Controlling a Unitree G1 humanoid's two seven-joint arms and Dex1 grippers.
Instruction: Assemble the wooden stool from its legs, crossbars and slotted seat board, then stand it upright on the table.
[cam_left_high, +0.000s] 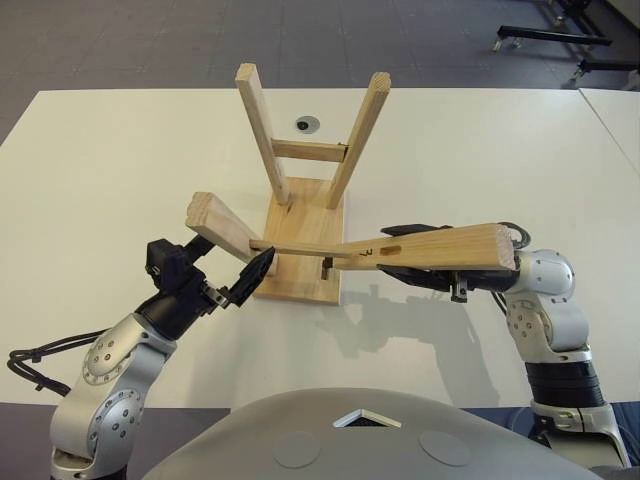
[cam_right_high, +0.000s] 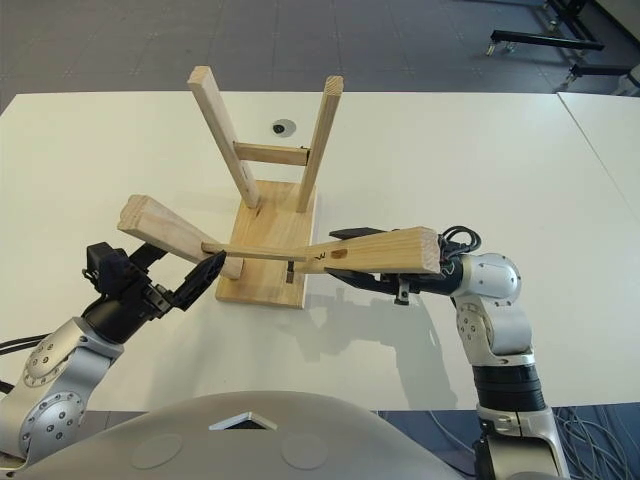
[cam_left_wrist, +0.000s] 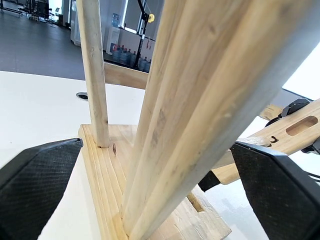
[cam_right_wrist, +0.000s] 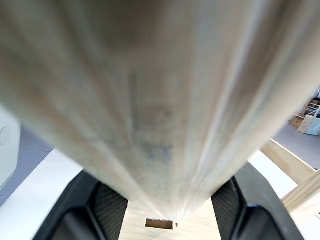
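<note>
Over white table (cam_left_high: 120, 150), left tool (cam_left_high: 250, 280) gapes around pale left leg (cam_left_high: 222, 228); right tool (cam_left_high: 425, 255) clamps right leg (cam_left_high: 470, 245).

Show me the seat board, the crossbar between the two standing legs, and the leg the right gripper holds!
seat board (cam_left_high: 302, 286), left eye view, bare near end.
crossbar (cam_left_high: 310, 152), left eye view, its middle.
leg (cam_left_high: 440, 247), left eye view, middle of its side face.
</note>
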